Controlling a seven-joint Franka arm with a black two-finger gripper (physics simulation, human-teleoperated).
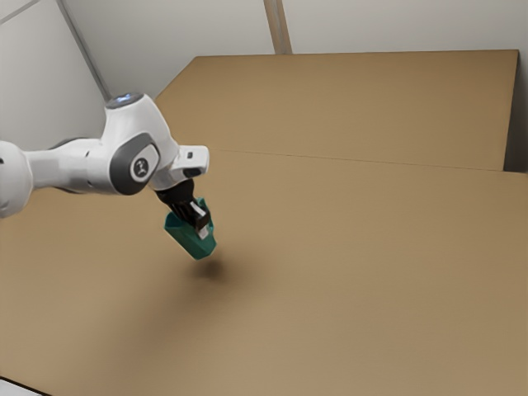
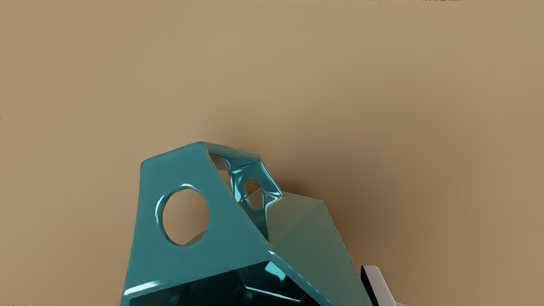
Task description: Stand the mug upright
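The teal faceted mug [image 2: 297, 229] hangs just above the worktop [image 1: 346, 272], gripped by the hand [image 1: 200, 228] — its fingers are closed on the mug's wall, though only one fingertip [image 2: 377, 282] can be made out in the wrist view, against the outer side. The mug is tilted, neither upright nor flat, its open mouth facing up toward the arm [image 1: 136, 157] and the exterior view's left. In the wrist view, the angular teal part beyond the mouth is pierced by round holes. A soft shadow [image 1: 212, 269] lies on the brown worktop below the mug — the two are apart. Farther back, past a thin seam, is another flat brown surface [image 1: 355, 103], and behind that a pale wall [image 1: 396, 25] with a brown strip [image 1: 279, 26] running up it.
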